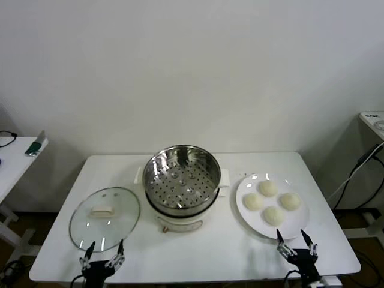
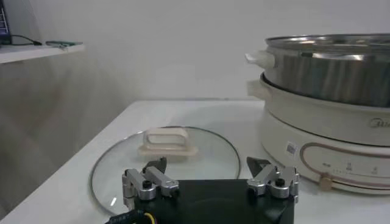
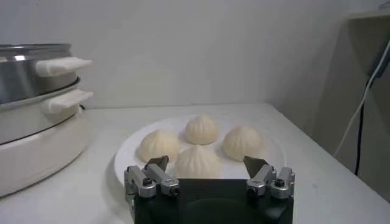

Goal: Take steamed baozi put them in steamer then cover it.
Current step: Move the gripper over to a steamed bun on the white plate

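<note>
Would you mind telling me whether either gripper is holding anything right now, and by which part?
Nothing is held. The left gripper is open at the near edge of the lid; the right gripper is open just short of the plate of baozi.

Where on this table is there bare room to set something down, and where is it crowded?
Bare tabletop lies behind the glass lid, at the far left corner, and along the near edge between the open left gripper and open right gripper. It is crowded between lid, steamer and the plate holding four baozi.
</note>
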You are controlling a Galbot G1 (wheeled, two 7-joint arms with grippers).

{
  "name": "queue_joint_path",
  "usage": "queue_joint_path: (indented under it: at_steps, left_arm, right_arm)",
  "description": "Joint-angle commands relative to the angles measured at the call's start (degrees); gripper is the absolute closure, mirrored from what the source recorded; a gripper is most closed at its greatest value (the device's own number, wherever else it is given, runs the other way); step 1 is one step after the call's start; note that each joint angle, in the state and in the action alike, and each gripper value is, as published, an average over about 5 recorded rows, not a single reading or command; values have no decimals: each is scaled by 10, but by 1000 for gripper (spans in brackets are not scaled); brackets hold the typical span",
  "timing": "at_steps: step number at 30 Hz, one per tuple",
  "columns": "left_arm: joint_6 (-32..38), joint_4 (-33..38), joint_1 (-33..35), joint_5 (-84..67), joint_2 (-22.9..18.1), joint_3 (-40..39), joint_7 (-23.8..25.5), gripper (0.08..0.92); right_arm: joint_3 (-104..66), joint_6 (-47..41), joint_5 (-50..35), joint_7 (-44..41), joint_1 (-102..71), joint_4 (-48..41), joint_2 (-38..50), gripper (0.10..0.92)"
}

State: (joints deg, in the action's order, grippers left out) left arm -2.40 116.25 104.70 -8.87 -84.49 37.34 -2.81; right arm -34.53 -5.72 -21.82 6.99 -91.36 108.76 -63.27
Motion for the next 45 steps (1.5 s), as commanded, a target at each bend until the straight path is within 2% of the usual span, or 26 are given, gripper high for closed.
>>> queue_joint_path:
  at_steps: [1,6,9,12,18,21,24,29,34,38,45]
  left_arm:
    - [2,6,2,-2,1,0,0,177]
    - [6,14,6,-6,2,-2,1,177]
    - [9,17,7,-6,3,-4,2,177]
    - [11,19,8,-6,4,-5,2,177]
    - [11,21,9,-2,1,-11,2,177]
    - [10,20,8,4,-1,-17,2,177]
    - [10,16,6,7,-1,-20,2,177]
    - [10,15,3,7,0,-18,3,177]
    - [8,13,-3,7,1,-19,4,177]
    - [5,13,-8,8,0,-19,6,177]
    - [4,17,-3,9,-3,-15,8,177]
  right_arm:
    - [-6,-98,22,59,84,14,48,203]
    - [29,-166,28,-66,268,-69,157,203]
    - [109,-206,-4,-136,383,-124,239,203]
    - [228,-212,9,-242,492,-184,320,203]
    - [486,-106,101,-512,701,-286,419,203]
    - [593,-47,140,-627,803,-332,428,203]
    - [703,-13,161,-699,907,-371,417,203]
    - [898,-2,165,-752,1070,-405,374,203]
    - [1043,-30,127,-752,1178,-425,295,203]
    - [1065,-50,112,-738,1176,-469,225,203]
    - [1020,-57,143,-712,1102,-537,150,203]
